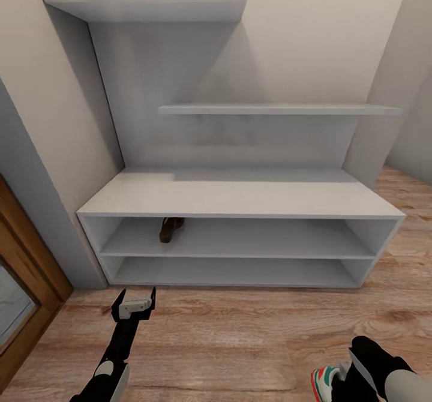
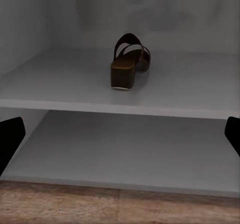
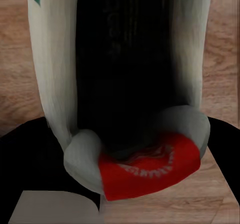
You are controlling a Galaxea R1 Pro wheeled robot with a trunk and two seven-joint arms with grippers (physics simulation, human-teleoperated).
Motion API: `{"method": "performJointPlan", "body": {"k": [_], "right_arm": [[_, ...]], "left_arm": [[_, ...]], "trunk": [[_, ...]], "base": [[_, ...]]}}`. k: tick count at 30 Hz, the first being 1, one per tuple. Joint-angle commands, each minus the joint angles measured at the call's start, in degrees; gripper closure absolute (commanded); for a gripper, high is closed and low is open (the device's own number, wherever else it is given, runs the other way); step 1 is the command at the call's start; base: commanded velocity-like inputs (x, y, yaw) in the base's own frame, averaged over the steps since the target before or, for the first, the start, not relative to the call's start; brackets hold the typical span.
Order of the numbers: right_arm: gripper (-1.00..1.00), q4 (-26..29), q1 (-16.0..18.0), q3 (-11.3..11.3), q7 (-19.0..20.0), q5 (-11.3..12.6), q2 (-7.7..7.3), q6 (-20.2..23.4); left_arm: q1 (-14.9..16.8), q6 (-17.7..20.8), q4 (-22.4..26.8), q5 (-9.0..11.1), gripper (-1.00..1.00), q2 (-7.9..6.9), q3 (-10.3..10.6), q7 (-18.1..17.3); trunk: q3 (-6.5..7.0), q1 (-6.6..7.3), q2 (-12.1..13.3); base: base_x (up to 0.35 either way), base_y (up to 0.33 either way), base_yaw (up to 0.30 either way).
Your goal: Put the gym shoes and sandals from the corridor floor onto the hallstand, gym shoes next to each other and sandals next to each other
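Holding a gym shoe [image 1: 324, 381] low at your right side, the right gripper [image 3: 150, 184] is the nearest thing to you, just above the corridor floor [image 1: 240, 342]. In the right wrist view the shoe's dark opening and its red heel tab sit close before the camera, with a black finger on either side. So the fingers seem closed about the heel part of the shoe, though the contact itself is hidden.

The step now, as I judge it, is to carry this shoe to the hallstand [image 1: 240, 198]. Lift it well free of the floor before you move forward. Then bring it in level to a bare part of a shelf. Leave room beside it for the second gym shoe, and stay apart from the sandal, because each pair must stand together. Set the sole flat on the shelf before you let go.

A little further, the left gripper [image 1: 136, 305] hangs just in front of the rack, near its left end. Its fingers are spread wide and hold nothing; in the left wrist view the black fingertips [image 2: 10, 139] stand at the two edges.

Furthest, one brown sandal [image 2: 130, 61] already stands on the upper of the two low shelves, toward the left, heel toward you.
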State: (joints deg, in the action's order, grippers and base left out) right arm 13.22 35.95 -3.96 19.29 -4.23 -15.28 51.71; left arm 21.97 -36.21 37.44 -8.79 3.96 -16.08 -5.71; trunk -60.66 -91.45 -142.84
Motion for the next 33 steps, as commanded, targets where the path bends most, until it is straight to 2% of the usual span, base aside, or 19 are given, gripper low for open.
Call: {"method": "performJointPlan", "body": {"k": [1, 9, 13, 28, 33], "right_arm": [[1.00, -0.46, 0.00, 0.00, 0.01, 0.02, 0.00, -1.05], [1.00, -3.94, 0.00, 0.00, -0.03, 0.09, -0.01, -11.16], [1.00, -4.71, 0.00, 0.00, -0.09, 0.10, -0.02, -14.18], [1.00, -5.22, 0.00, 0.00, -0.17, 0.07, -0.02, -16.34], [1.00, -5.17, 0.00, 0.00, -0.60, -0.02, 0.03, -16.74]], "left_arm": [[0.00, 0.00, 0.00, 0.00, -1.00, 0.00, 0.00, 0.00], [0.00, 0.00, -0.03, 0.06, -1.00, 0.00, 0.00, 0.00], [0.00, 0.00, -0.04, 0.08, -1.00, 0.00, 0.00, 0.00], [0.00, 0.00, -0.08, 0.09, -1.00, 0.08, 0.08, 0.00], [0.00, 0.00, -0.40, 0.09, -1.00, 0.09, 1.72, -0.02]], "trunk": [[0.00, 0.00, 0.00], [0.00, 0.00, 0.00], [0.00, 0.00, 0.00], [0.00, 0.00, 0.00], [0.00, 0.00, 0.00]], "base": [[-0.006, 0.000, 0.000], [-0.003, 0.000, 0.000], [0.000, 0.000, 0.000], [0.000, 0.000, 0.000], [0.000, 0.000, 0.000]]}}
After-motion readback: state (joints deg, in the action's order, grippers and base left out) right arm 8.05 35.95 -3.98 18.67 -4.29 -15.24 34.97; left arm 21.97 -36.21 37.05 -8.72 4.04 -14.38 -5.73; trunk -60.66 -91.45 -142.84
